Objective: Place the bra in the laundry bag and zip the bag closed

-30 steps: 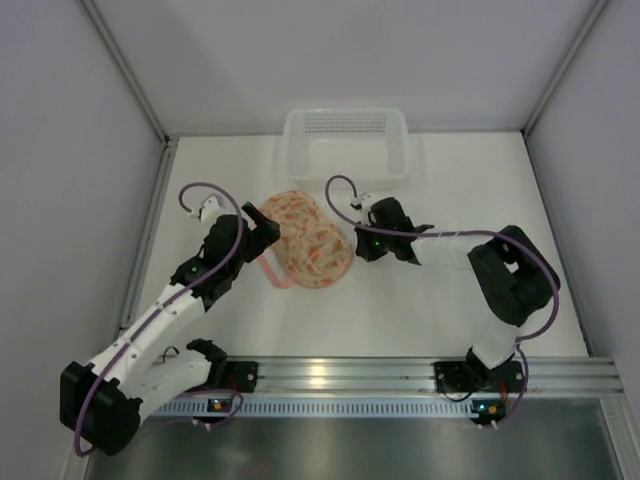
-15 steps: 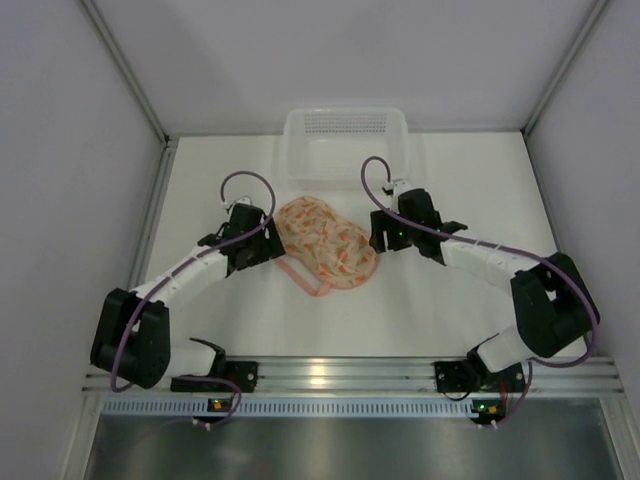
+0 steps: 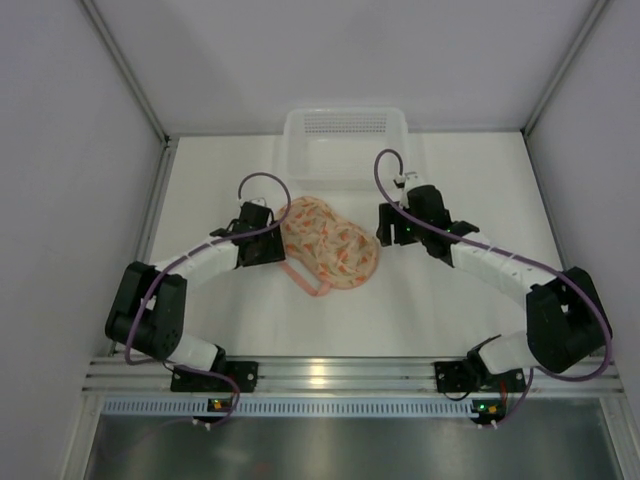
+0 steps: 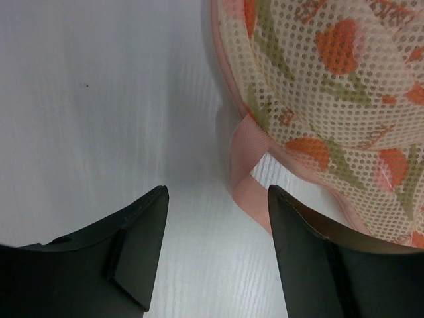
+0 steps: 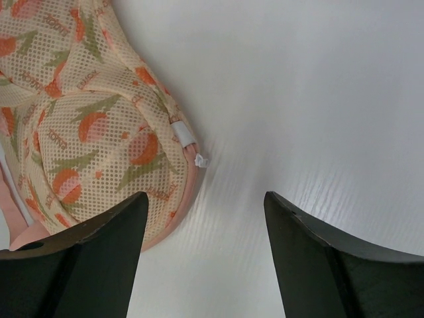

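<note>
Pale grey walls close in a white surface, with a white slotted basket pushed against the back wall at the top middle of the overhead view. Just below the basket, a little left of centre, lies the laundry bag. It rests flat on the surface with its two rounded lobes side by side, the mesh printed with orange and green. Its coral loop handle trails out from the lower left edge.

The left gripper sits low at the left rim of the bag. In its wrist view the black fingers are spread wide with nothing between them. The coral loop lies on the bare surface just ahead of the right-hand finger.

The right gripper is just off the bag's right rim. Its fingers are also parted wide and empty, over bare surface. In that view the bag fills the upper left, with a small white tab sticking out from its coral edge.
</note>
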You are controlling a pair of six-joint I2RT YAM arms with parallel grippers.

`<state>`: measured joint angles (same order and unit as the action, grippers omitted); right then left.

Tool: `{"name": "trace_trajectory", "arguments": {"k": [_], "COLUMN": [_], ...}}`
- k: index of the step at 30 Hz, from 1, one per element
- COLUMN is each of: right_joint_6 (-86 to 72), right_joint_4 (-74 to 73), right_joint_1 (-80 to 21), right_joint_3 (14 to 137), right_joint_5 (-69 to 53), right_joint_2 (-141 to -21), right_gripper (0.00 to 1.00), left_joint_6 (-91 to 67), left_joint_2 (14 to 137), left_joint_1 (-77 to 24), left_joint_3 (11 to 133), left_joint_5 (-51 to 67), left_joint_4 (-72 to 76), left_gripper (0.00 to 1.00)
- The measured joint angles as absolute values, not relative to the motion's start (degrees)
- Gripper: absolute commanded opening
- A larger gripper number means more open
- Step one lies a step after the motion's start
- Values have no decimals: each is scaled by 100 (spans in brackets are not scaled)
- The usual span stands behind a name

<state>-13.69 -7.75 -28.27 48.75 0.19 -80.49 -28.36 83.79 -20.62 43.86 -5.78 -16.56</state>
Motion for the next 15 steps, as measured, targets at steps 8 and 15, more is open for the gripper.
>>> {"name": "trace_trajectory", "arguments": {"k": [8,15], "right_joint_6": [-1372,-1361], "right_joint_4": [-862,-1052], "right_joint_1": [-2746,-2714], "right_joint_3": [4884,4945], "right_joint_5": [252,484], "right_joint_2": [-7946,-7863], "right_gripper": [72,72], "left_joint_6": [-2617,-2545], "left_joint_2": [8774,9179], "left_joint_1": [-2073,-2158], "left_joint_3": [4600,4781], "left_joint_5": [-711,-1061], "left_joint_4": [-1409,-1216], "left_gripper": [60,9]}}
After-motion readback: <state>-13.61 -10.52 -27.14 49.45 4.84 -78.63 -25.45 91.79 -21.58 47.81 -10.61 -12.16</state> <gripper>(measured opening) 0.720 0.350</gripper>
